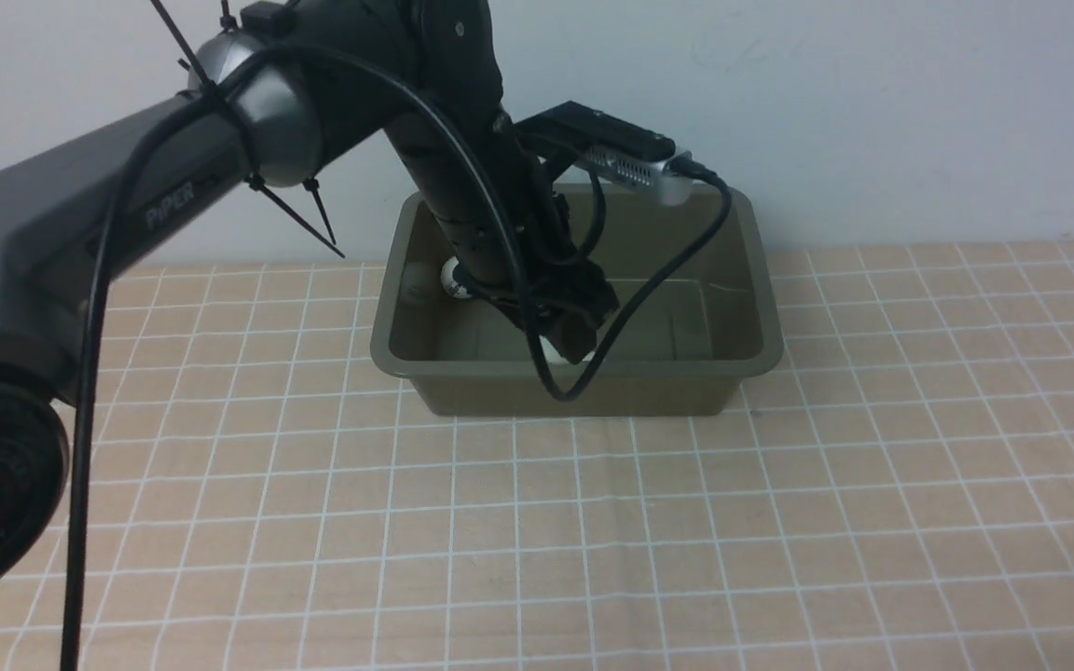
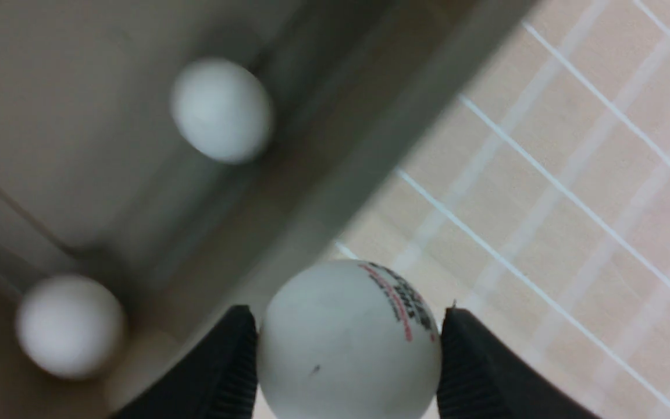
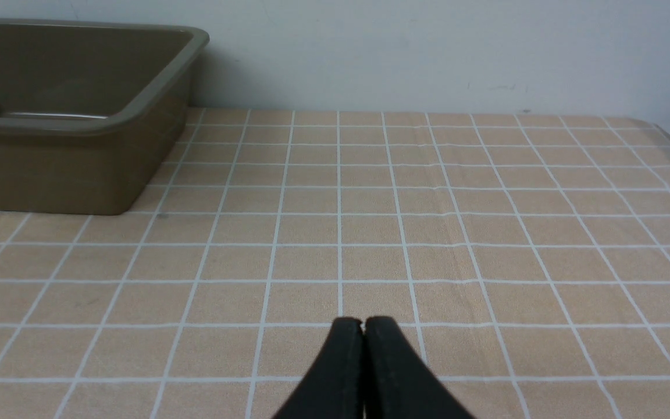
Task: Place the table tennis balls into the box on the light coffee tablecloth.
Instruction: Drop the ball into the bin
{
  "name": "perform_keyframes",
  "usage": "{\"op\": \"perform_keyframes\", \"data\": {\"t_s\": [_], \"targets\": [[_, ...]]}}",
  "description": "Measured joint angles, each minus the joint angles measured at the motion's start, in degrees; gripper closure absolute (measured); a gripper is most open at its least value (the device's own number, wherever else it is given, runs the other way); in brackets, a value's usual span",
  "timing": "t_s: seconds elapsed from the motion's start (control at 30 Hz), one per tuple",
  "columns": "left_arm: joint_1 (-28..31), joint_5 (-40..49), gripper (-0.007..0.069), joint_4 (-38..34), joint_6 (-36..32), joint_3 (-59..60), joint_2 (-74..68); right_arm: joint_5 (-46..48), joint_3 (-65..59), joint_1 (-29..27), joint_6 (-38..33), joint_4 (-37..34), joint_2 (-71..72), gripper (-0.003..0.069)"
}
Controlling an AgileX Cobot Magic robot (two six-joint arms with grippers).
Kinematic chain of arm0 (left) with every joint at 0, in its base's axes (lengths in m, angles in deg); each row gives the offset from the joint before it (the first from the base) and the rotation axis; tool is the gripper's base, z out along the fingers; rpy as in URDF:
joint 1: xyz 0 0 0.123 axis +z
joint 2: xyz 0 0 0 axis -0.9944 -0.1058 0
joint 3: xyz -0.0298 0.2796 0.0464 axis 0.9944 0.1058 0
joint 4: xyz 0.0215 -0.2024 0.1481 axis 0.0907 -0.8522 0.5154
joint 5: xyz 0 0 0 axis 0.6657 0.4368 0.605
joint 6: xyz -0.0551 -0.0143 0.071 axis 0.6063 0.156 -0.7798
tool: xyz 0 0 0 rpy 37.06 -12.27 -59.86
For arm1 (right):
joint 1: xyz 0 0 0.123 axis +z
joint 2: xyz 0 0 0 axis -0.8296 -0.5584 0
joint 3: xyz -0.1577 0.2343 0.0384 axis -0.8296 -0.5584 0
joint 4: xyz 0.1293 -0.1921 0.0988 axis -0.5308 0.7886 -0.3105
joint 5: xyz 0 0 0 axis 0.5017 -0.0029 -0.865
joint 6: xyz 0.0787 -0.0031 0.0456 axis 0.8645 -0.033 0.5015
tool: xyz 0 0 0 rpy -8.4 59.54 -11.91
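Gripping printed ball (image 2: 348, 340), left claw (image 2: 348, 349) hangs over box (image 1: 761, 308); two balls inside; right claw (image 3: 363, 329) pressed together.

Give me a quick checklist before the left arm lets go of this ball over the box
1. Printed ball between the left gripper fingers: ok.
2. Gripper inside the box rim: front view ok; wrist view shows the near wall below, cannot tell.
3. Two balls already inside: ok.
4. Fourth ball's whereabouts: cannot tell.
5. Right gripper shut and apart above the tablecloth: ok.
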Motion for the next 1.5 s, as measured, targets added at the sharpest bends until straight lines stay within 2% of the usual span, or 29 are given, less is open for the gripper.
{"op": "perform_keyframes", "data": {"t_s": [0.17,0.33,0.87,1.1,1.3,1.43,1.5], "targets": [[0.0,-11.77,0.0304,2.61,-0.32,0.0,-2.25,0.0,0.0,0.0,0.0,0.0,0.0,0.0675],[0.0,-17.22,0.0304,2.91,-0.38,0.0,-4.85,0.0,0.0,0.0,0.0,0.0,0.0,0.0675],[0.0,-16.43,0.0304,3.14,-0.96,0.0,-7.06,0.0,0.0,0.0,0.0,0.0,0.0,0.0675],[0.0,-16.21,0.0233,5.52,-1.01,0.0,-7.08,0.0,0.0,0.0,0.0,0.0,0.0,0.0675],[0.0,-16.26,0.022,6.76,-0.31,0.0,-7.08,0.0,0.0,0.0,0.0,0.0,0.0,0.0675],[0.0,-15.42,0.0257,6.8,0.26,0.0,-6.59,0.0,0.0,0.0,0.0,0.0,0.0,0.0675],[0.0,-13.54,0.033,6.8,0.65,0.0,-4.99,0.0,0.0,0.0,0.0,0.0,0.0,0.0675]]}}
